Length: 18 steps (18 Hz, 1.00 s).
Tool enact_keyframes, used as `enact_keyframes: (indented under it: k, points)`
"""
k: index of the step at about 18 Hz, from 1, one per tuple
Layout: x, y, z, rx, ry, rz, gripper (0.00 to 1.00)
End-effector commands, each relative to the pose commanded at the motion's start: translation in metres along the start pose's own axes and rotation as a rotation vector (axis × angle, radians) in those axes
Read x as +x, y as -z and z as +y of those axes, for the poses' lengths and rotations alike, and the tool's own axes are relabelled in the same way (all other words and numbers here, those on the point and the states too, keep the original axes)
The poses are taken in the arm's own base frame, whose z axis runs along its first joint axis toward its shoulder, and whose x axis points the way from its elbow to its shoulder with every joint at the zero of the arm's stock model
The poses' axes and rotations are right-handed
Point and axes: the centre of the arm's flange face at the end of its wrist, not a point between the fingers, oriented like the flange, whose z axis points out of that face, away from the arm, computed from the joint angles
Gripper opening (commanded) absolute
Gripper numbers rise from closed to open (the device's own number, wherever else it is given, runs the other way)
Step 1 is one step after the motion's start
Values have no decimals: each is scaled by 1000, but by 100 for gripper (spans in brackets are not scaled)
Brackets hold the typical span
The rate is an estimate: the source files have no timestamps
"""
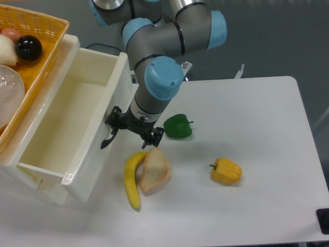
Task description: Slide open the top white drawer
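The top white drawer (104,105) stands pulled far out of the small white cabinet (10,172) at the left, and its inside is empty. Its curved black handle (106,140) sticks out from the drawer's front face. My gripper (119,128) points down at that front face and is open at the handle. The blue-capped wrist above leaves the fingers in view.
An orange basket (49,31) with balls sits on top of the cabinet. A banana (130,180) and a tan wedge-shaped item (155,171) lie just below the gripper. Right of it is a green pepper (178,126), and a yellow pepper (226,172) lies farther right.
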Motion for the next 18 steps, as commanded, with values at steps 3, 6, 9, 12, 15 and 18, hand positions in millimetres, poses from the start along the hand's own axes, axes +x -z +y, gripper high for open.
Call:
enact_keyframes:
  k: [3,6,9,12,15,18]
  points:
    - [-7,3,3,4,11,-3,100]
    - [-13,5,5,8,19,-5,100]
    - [-18,7,7,11,25,-7,100]
    - [-23,10,10,15,20,-8,100]
    - [-27,10,11,16,24,-9,100]
    - [-30,11,12,17,21,-9,100]
